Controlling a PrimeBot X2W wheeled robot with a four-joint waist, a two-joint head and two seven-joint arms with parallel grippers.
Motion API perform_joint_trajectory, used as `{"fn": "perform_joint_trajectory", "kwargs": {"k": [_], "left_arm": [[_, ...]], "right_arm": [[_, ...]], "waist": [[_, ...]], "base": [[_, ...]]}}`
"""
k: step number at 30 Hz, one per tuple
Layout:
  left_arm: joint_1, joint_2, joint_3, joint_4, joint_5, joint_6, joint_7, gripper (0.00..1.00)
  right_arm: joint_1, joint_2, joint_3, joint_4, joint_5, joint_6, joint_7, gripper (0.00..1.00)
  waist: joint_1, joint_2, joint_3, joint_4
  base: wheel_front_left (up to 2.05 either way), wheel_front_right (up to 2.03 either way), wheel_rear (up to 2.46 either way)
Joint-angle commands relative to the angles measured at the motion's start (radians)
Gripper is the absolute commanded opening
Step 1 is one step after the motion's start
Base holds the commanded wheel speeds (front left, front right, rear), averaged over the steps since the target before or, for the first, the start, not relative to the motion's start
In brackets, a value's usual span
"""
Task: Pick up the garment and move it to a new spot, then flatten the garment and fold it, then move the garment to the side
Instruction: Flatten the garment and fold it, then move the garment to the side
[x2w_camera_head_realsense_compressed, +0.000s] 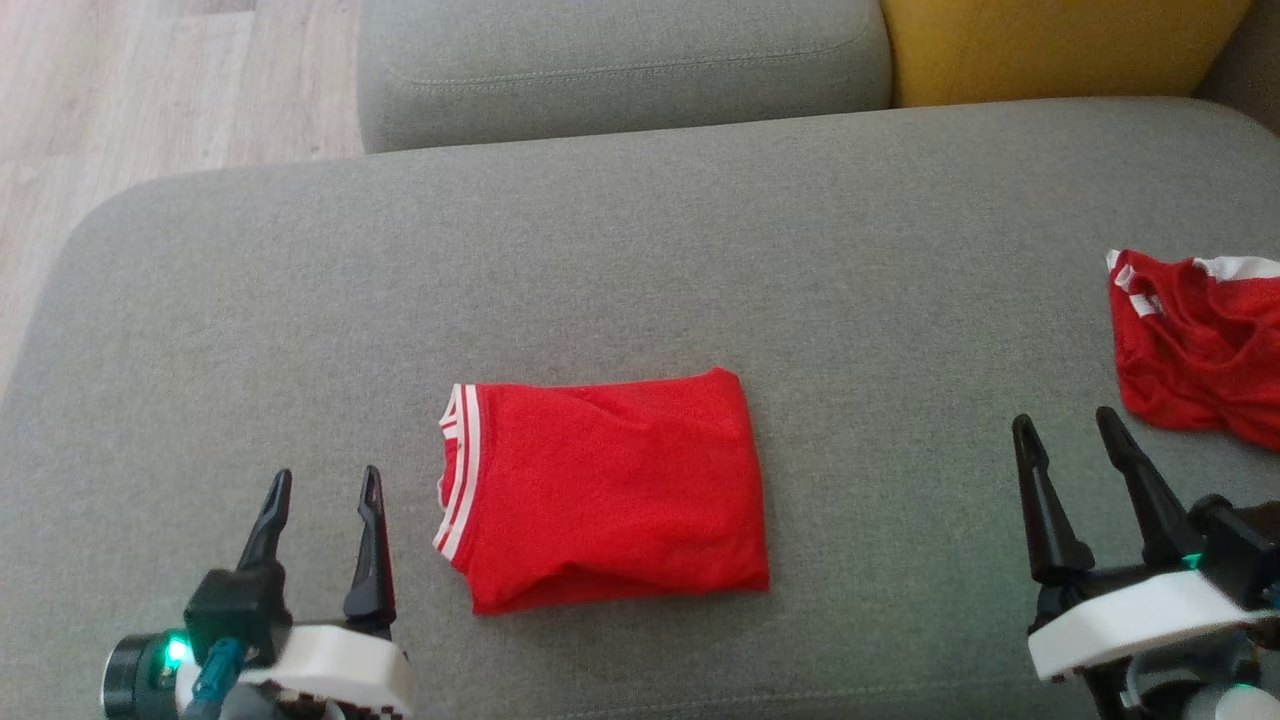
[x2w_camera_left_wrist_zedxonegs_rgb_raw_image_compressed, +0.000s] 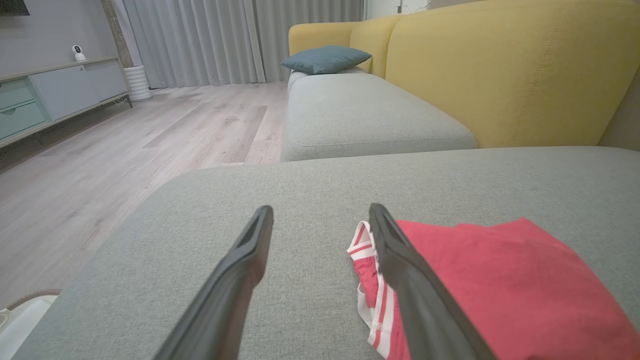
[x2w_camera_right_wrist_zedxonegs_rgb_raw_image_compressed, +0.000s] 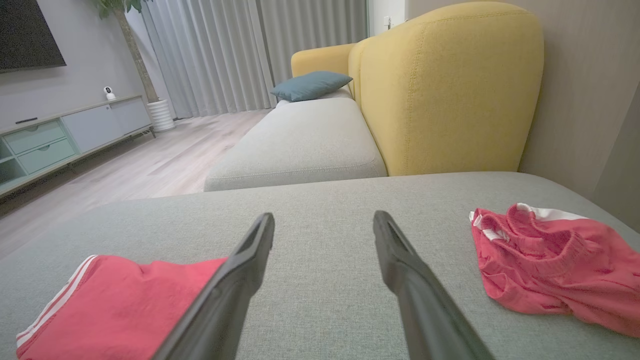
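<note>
Left gripper (x2w_camera_head_realsense_compressed: 328, 473): jaws wide, empty, over grey seat cushion (x2w_camera_head_realsense_compressed: 700, 250).
Right gripper (x2w_camera_head_realsense_compressed: 1063, 416): jaws wide, empty.
Folded red garment (x2w_camera_head_realsense_compressed: 610, 490): flat on the cushion, white-striped hem to the left. At 3 o'clock of left gripper, near but apart; at 9 o'clock of right gripper.
Crumpled red garment (x2w_camera_head_realsense_compressed: 1195, 360): 2 o'clock of right gripper.
Yellow backrest (x2w_camera_head_realsense_compressed: 1050, 50): 12 o'clock, beyond.

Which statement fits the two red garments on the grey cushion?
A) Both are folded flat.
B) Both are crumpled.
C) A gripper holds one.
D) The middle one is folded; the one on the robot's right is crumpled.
D: the middle garment lies as a neat flat rectangle, while the right-hand garment is bunched and wrinkled.
</note>
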Motion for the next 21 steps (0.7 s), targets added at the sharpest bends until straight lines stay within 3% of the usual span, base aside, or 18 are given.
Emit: {"fn": "perform_joint_trajectory", "kwargs": {"k": [1, 21], "left_arm": [[-0.037, 0.021, 0.040, -0.039, 0.011, 0.005, 0.000, 1.00], [-0.046, 0.028, 0.037, -0.049, 0.011, 0.021, -0.002, 1.00]], "right_arm": [[-0.021, -0.010, 0.020, -0.041, -0.004, 0.003, 0.005, 1.00], [-0.031, -0.014, 0.025, -0.028, 0.004, 0.003, 0.012, 1.00]], "waist": [[0.0000, -0.0001, 0.002, 0.001], [0.0000, -0.0001, 0.010, 0.001]], "base": [[0.00, 0.00, 0.00], [0.00, 0.00, 0.00]]}}
